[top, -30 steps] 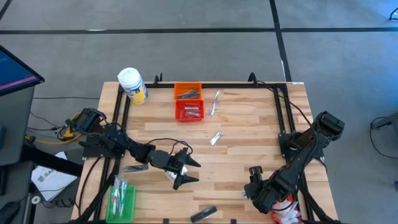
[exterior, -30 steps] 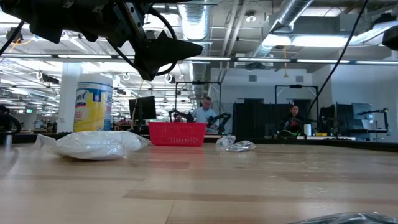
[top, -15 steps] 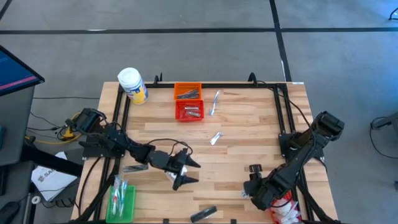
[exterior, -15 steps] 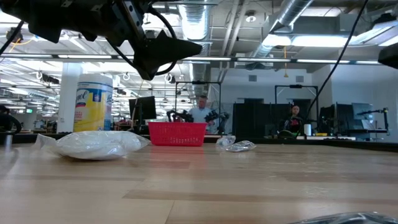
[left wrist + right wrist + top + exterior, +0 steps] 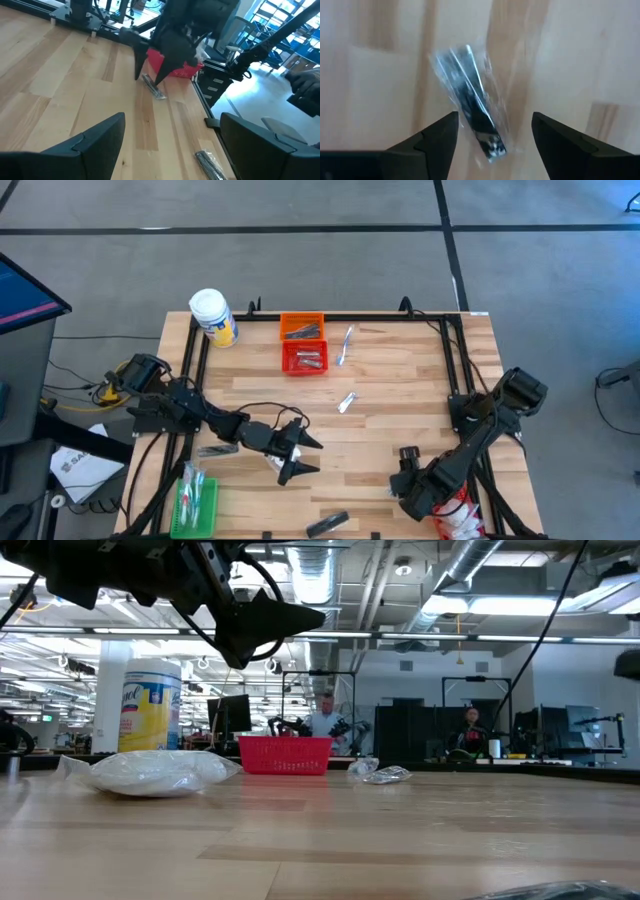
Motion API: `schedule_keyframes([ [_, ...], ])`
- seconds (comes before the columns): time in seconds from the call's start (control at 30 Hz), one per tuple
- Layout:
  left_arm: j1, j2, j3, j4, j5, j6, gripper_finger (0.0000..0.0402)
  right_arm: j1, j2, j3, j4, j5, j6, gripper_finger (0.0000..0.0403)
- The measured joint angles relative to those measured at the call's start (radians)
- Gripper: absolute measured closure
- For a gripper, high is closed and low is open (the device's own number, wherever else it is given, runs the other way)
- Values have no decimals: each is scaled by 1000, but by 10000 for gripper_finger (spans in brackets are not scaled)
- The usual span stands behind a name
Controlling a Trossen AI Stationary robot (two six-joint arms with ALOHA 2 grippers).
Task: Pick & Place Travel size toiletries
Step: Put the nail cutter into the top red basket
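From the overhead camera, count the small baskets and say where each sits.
3. The orange basket sits at the table's far edge, the red basket touches it on the near side, and the green basket is at the near-left corner.

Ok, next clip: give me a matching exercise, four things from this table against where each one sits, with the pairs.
Things:
1. white jar
2. orange basket
3. green basket
4. clear-wrapped dark packet

Places:
A. near-left edge of the table
B. lying on the wood between the open right gripper's fingers
C. far-left corner of the table
D. far side, just beyond the red basket

Pairs: 1-C, 2-D, 3-A, 4-B
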Motion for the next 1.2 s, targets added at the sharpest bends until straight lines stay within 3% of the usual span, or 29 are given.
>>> schedule_keyframes([
  [0.57, 1, 0, 0, 0, -5, 0, 82, -59, 60, 54, -76, -42, -9, 158],
  [1.2, 1, 0, -1, 0, -4, 1, 82, -158, 60, 52, -61, -10, -154, 159],
])
